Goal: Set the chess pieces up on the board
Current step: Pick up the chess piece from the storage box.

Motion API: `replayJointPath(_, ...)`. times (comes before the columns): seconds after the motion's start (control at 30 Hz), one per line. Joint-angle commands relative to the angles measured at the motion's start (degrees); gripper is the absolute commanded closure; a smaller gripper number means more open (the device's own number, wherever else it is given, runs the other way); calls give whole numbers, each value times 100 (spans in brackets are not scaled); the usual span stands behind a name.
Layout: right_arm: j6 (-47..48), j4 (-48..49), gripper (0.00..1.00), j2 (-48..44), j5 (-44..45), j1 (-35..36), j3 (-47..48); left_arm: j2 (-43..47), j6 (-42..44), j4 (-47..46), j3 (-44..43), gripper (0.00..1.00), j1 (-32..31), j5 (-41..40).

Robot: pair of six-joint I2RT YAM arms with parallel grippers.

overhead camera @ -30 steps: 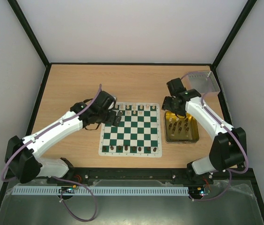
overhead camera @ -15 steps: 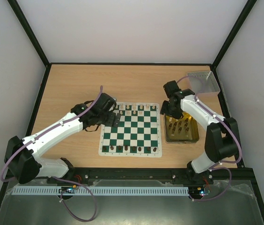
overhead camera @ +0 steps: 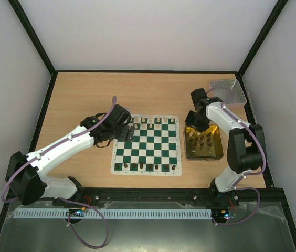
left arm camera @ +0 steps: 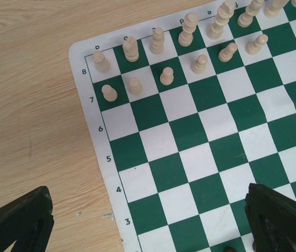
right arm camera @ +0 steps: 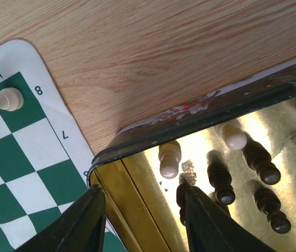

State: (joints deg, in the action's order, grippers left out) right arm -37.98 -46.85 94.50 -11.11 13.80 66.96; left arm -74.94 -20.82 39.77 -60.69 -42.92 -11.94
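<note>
Right gripper (right arm camera: pixel 143 212): is hanging over the far-left corner of the yellow tray (right arm camera: pixel 226 100), jaws parted and carrying nothing.
Left gripper (left arm camera: pixel 148 223): is hovering above the rank-8 corner of the board (left arm camera: pixel 211 136), fingers spread wide and empty.
Step in hand: the right arm is probably going for one of the cream pawns (right arm camera: pixel 169 159) in the tray.
Doing it well: it should be dropping straight over the pawn by the tray wall, with one finger on each side. It should be clearing the rim and the dark pieces (right arm camera: pixel 221 184) just beside, then lifting high before crossing.
Cream count: six pawns are standing on rank 7, leaving two squares bare. The back rank behind them is partly cropped. Two pawns are waiting in the tray.
Dark count: at least five are showing in the tray.
</note>
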Motion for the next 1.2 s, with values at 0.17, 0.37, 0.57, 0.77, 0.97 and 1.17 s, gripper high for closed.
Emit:
replayJointPath(0.17,-62,-162,63,259,-272,-141,238,24,-36,-31,94,1,-33,-141)
replayJointPath(0.37,-35,-205,64,290,-173,-174,195,116,-43,-29,161,1,-33,-186)
replayJointPath(0.57,-31,-216,67,342,-148,-205,175,154,-45,-40,192,1,-32,-185)
replayJointPath(0.77,-26,-169,68,439,-146,-216,144,187,-45,-47,206,1,-33,-203)
replayJointPath(0.97,-25,-107,68,574,-154,-230,151,216,-45,-54,230,1,-33,-236)
replayJointPath(1.17,-10,-79,70,689,-122,-230,186,233,-45,-48,250,1,-33,-254)
